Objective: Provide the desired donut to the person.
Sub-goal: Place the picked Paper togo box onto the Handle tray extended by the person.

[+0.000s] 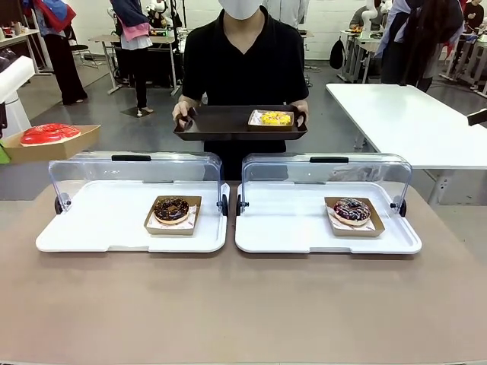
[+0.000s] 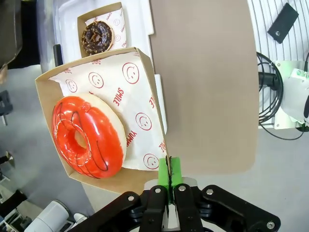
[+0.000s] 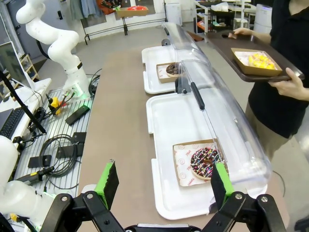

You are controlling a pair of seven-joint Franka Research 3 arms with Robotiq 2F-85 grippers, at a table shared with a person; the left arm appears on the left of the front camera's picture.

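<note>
Green pads of my left gripper [image 2: 169, 175] are pressed together on the near edge of a cardboard tray [image 2: 53, 89], clamped on it just beside the printed paper liner. On that liner, a little beyond the pads, lies the red-glazed donut [image 2: 88, 136]. From the front, the same cardboard tray [image 1: 53, 144] hangs at the left edge, above and well left of the left serving tray [image 1: 106, 228], apart from the table [image 1: 243, 304].

My right gripper [image 3: 163, 186] hangs with its jaws wide apart and nothing between them, above the near end of the right serving tray [image 3: 169, 125]. Below it a sprinkled chocolate donut [image 3: 205, 162] sits in its own paper tray under the raised clear lid [image 3: 222, 121].

Across the table the person [image 1: 243, 61] holds a dark tray [image 1: 221, 123] in both hands, with a yellow donut [image 1: 274, 118] in a paper tray on it. The front view shows both serving trays side by side, a chocolate-chunk donut [image 1: 172, 209] on the left one. The left wrist view shows the clamp on the cardboard.
</note>
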